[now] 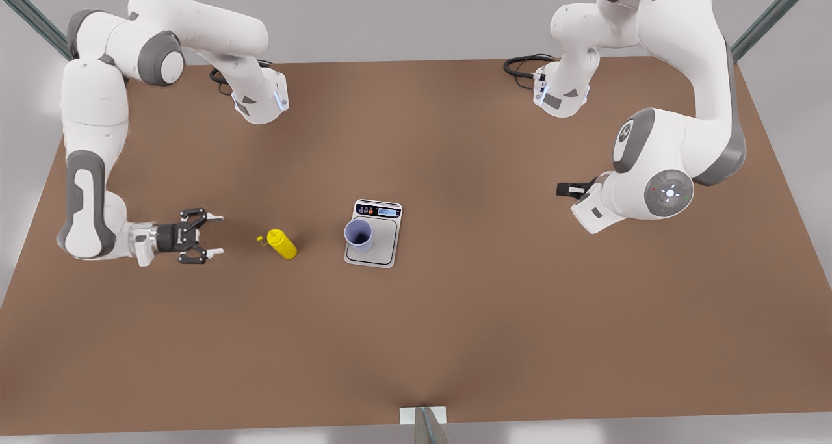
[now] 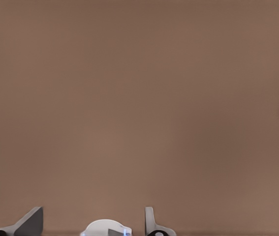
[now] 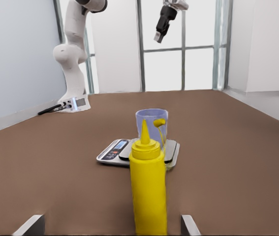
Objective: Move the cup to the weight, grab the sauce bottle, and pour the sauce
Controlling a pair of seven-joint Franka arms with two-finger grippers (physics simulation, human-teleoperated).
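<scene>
We see the brown table [image 1: 455, 340] with lots of bare room on every side. The weight [image 1: 383, 239] lies near the middle, far from all the edges. The cup [image 1: 359, 235] stands upright on its steel plate, on the side toward the front view's left. The sauce bottle [image 1: 282, 244] stands on the table just beside the weight, on the front view's left, not touching it.

Our right gripper [image 1: 211, 236] is low at the front view's left, pointing at the sauce bottle. Its fingers are spread wide and hold nothing. Bare table lies between it and the bottle. In the right wrist view the sauce bottle [image 3: 148, 189] stands straight ahead, with the cup [image 3: 152, 129] and weight [image 3: 124, 150] behind it.

Our left gripper [image 1: 564, 188] waits high at the front view's right, well apart from the weight. Its fingers [image 2: 150, 221] are apart and empty.
</scene>
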